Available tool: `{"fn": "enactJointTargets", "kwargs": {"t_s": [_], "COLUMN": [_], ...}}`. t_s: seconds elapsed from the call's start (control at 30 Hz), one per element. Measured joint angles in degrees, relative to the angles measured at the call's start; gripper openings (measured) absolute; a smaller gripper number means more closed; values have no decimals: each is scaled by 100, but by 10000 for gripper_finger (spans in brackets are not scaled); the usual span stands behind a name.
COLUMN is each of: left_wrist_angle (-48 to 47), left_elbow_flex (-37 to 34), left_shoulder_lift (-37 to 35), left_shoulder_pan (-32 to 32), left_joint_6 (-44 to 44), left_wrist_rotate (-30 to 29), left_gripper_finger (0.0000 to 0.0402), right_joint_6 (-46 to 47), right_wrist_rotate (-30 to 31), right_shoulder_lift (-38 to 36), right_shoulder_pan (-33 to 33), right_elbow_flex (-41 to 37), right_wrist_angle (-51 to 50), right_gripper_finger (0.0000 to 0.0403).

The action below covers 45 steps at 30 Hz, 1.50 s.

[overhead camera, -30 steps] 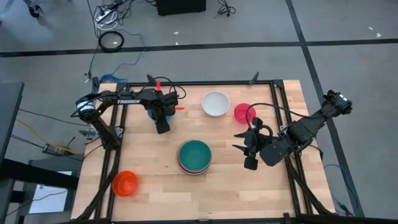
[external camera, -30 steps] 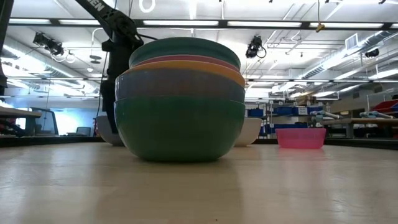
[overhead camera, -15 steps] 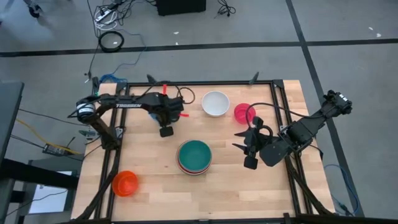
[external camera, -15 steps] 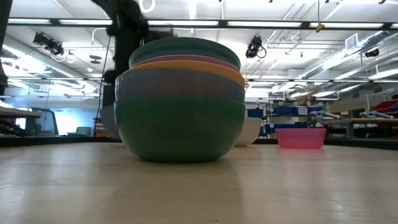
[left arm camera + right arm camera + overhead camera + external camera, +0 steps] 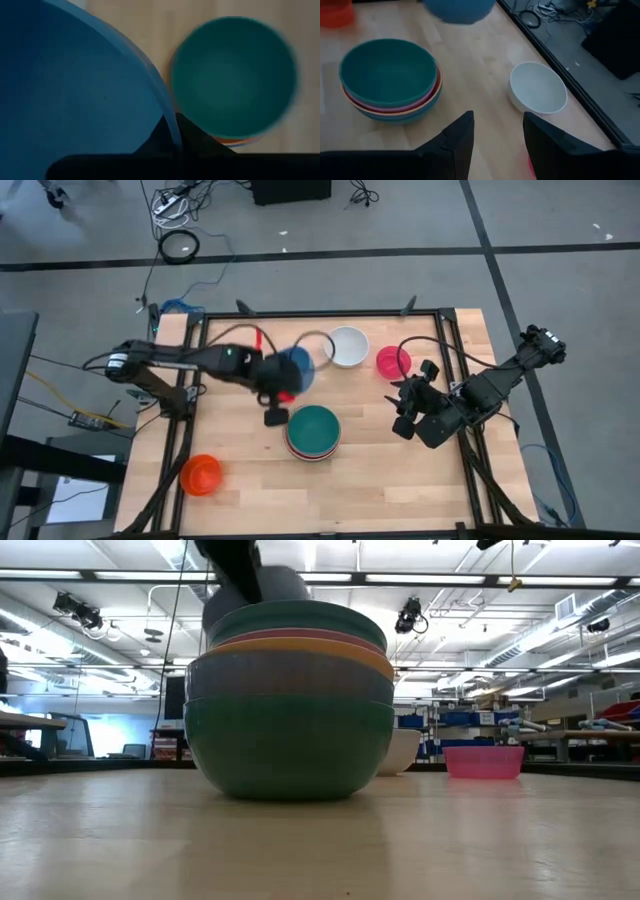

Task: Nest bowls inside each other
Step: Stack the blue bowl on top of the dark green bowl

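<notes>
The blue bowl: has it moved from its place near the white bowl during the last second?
Yes. The left gripper shut on the blue bowl and carried it toward the stack of bowls.

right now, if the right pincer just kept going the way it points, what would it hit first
Probably the bare tabletop. The right pincer, open and empty, aims at the wood between the teal-topped bowl stack and the white bowl. Depth is unclear, but neither seems to sit squarely in its line.
</notes>
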Motion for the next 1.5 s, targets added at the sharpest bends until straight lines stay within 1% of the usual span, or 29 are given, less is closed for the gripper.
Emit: {"fn": "enactJointTargets", "kwargs": {"t_s": [0.13, 0.23, 0.37, 0.6, 0.83, 1.03, 1.13, 1.27, 1.37, 1.5], "left_wrist_angle": [113, 467, 826, 1290, 1252, 1272, 1249, 1252, 1156, 847], "left_elbow_flex": [-1, -2, -2, -2, -2, -2, 21, 185, 324, 565], "left_shoulder_lift": [145, 280, 406, 713, 1083, 1190, 1181, 1179, 1179, 1172], "left_shoulder_pan": [-598, -1001, -1308, -1455, -1431, -1433, -1433, -1433, -1433, -1433], "left_joint_6": [-298, -424, -582, -847, -947, -981, -1028, -1135, -1208, -1216], "left_wrist_rotate": [135, 287, 315, 512, 458, 452, 466, 867, 1059, 1076], "left_gripper_finger": [2, 2, 2, 3, 9, 17, 29, 52, 72, 92], "right_joint_6": [3, 4, 4, -80, -93, -93, -95, -98, -105, -156], "right_wrist_rotate": [16, 27, 77, 77, 60, 39, 38, 38, 36, 12], "right_shoulder_lift": [0, 0, 0, 0, 0, 0, 0, 0, 0, 0], "right_shoulder_pan": [-2, -2, -9, -15, -15, -15, -15, -75, -138, -233], "right_elbow_flex": [0, 0, 0, 0, 0, 0, 0, 0, 0, 0], "right_wrist_angle": [1, 1, 2, 26, 38, 50, 56, 67, 69, 71], "right_gripper_finger": [158, 158, 158, 158, 158, 158, 158, 158, 158, 158]}}
